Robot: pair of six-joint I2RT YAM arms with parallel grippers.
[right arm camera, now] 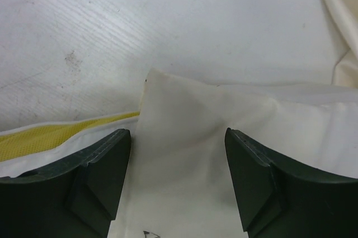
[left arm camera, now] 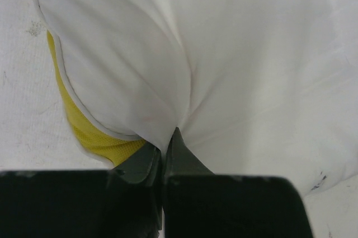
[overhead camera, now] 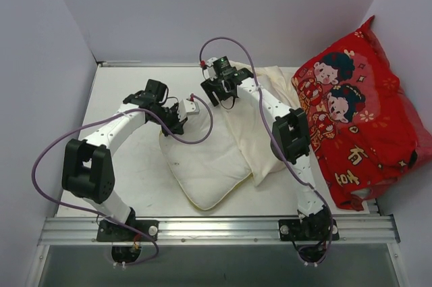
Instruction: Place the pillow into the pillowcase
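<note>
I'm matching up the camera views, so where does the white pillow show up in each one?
Top external: the pillow lies near the centre of the picture.
Left wrist: it fills most of the picture, pinched in the left gripper.
Right wrist: only an edge shows, lower left.
Shared landmark: the yellow seam along its edge.

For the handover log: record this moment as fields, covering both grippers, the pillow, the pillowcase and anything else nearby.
pillow: flat at mid-table, partly inside the pillowcase
pillowcase: wrinkled, lying over the pillow's right side
left gripper: shut, pinching the pillow's white fabric near its yellow edge
right gripper: open over a pillowcase corner, holding nothing
red cartoon cushion: propped by the right wall, apart from both grippers
</note>
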